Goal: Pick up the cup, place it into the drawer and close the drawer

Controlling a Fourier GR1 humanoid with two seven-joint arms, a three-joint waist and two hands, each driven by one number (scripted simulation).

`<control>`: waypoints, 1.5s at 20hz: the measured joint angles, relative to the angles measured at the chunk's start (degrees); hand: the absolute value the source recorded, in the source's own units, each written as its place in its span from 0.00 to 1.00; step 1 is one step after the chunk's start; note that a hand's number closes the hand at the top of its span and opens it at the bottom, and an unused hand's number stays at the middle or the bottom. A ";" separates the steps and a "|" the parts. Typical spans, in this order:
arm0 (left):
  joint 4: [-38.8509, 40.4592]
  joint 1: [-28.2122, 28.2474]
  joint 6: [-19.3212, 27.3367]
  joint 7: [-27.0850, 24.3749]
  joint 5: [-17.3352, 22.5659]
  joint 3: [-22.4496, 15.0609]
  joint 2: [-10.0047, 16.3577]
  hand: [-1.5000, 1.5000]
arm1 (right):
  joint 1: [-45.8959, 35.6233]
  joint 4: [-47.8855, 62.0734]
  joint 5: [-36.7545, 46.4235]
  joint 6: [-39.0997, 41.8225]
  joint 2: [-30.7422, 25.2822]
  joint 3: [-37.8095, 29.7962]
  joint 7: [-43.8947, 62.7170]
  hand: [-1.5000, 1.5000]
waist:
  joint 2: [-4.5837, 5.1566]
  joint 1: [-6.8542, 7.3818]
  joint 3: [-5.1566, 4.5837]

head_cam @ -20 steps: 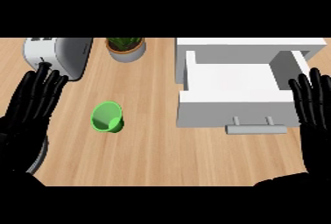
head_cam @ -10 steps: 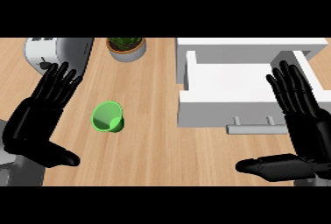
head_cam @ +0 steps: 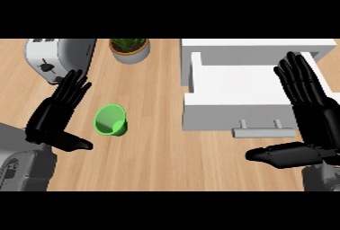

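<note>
The left hand [head_cam: 56,114] hovers with fingers straight and spread, holding nothing. The green cup [head_cam: 110,120] sits on the table [head_cam: 166,157] just right of its thumb, mouth showing upward. The open drawer [head_cam: 235,117] lies farther right, beside the right hand [head_cam: 309,112], likewise open-fingered. The left hand is nearer the cup.

— What carries everything here?
— A light wooden bench [head_cam: 172,152].
— And what sits on it?
— 4 things. A silver toaster [head_cam: 56,58] stands at the far left, with a potted plant [head_cam: 129,48] near it. A green cup [head_cam: 110,120] lies closer in on the left, well apart from both. On the right, a white drawer [head_cam: 235,92] is pulled open, its grey handle [head_cam: 263,130] towards the near edge.
</note>
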 measured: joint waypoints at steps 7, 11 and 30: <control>14.54 -2.42 0.63 -9.77 -7.34 0.28 -0.18 0.00 | -0.63 -0.66 1.13 -0.28 0.57 0.28 0.26 0.00 | -0.01 -0.10 0.00; 26.59 -5.70 0.03 -17.43 -10.75 1.29 0.90 0.00 | -2.71 1.27 0.91 0.10 0.11 -0.63 0.10 0.00 | 0.08 -0.29 -0.04; 63.19 -17.52 4.45 -41.62 -20.91 2.85 2.58 0.00 | -6.84 0.83 -1.14 0.82 -0.95 -2.55 4.19 0.00 | 0.60 -1.45 -0.20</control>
